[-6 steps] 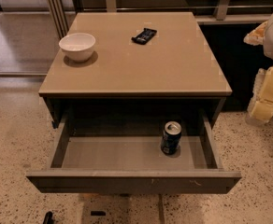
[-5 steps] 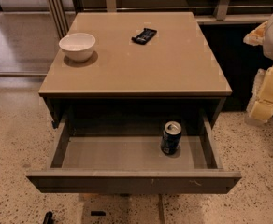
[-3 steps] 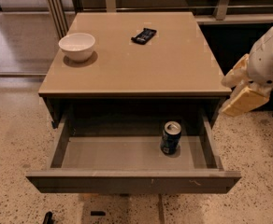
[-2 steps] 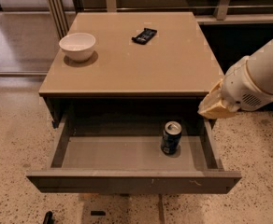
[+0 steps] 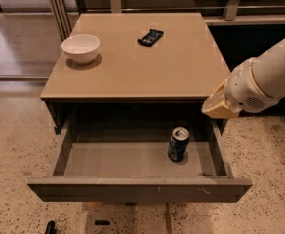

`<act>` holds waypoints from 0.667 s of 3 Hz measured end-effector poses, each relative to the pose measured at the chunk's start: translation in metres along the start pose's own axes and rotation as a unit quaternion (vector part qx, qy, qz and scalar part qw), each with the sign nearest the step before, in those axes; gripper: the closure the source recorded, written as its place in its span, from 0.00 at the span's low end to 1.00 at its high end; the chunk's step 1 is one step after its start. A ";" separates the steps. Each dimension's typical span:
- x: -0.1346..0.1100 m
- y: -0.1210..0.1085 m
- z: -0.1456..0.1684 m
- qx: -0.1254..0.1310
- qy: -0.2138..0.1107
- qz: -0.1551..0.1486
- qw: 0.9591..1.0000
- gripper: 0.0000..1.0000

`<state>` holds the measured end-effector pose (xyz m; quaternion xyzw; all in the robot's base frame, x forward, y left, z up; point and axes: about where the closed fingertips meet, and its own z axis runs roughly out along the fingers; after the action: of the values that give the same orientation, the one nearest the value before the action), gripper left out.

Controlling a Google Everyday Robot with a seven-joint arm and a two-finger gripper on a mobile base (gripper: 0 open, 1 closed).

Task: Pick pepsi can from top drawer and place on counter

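Note:
The pepsi can (image 5: pixel 178 144) stands upright on the grey floor of the open top drawer (image 5: pixel 132 189), towards its right side. The tan counter (image 5: pixel 137 67) lies above it. My gripper (image 5: pixel 218 106) comes in from the right on a white arm. It hangs over the drawer's right back corner, just off the counter's right front edge, above and to the right of the can. It does not touch the can.
A white bowl (image 5: pixel 81 48) sits on the counter's left rear part. A flat black wrapped bar (image 5: pixel 150 36) lies near the counter's back middle. Speckled floor surrounds the cabinet. A railing and dark panels stand behind it.
My arm has swung in from the far right edge, leftwards and down, to the drawer's right back corner. The can, bowl and bar have not moved.

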<state>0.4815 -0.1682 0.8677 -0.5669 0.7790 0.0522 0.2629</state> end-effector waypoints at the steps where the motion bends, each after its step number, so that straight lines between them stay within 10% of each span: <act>1: 0.013 0.000 0.012 0.010 0.013 -0.001 1.000 1.00; 2: 0.036 0.002 0.042 0.016 0.018 0.019 1.000 0.86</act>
<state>0.4869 -0.1824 0.8141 -0.5488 0.7948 0.0344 0.2569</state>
